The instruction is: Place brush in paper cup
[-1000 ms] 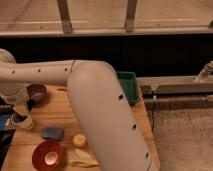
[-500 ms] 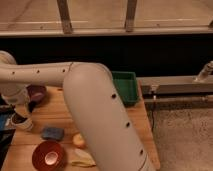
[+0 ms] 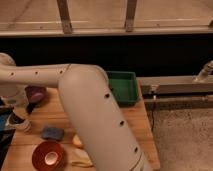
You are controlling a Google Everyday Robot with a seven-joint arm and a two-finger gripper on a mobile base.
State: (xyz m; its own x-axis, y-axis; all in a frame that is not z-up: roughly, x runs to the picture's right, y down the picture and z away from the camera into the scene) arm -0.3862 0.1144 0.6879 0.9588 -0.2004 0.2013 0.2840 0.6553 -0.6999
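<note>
My white arm sweeps from the lower right across the wooden table (image 3: 135,125) to the far left edge. The gripper (image 3: 14,114) is there, low over the off-white paper cup (image 3: 19,125), and is mostly hidden by the wrist. A dark shape sits at the cup's mouth, between cup and gripper. I cannot tell whether it is the brush. No other part of the brush shows.
A purple bowl (image 3: 36,93) sits just behind the cup. In front lie a blue sponge (image 3: 52,133), a red bowl (image 3: 48,155) and yellowish fruit (image 3: 78,151). A green bin (image 3: 123,87) stands at the table's back right; gravel floor lies to the right.
The big arm link has drifted slightly left and nearer the camera. The gripper stays at the cup on the far left.
</note>
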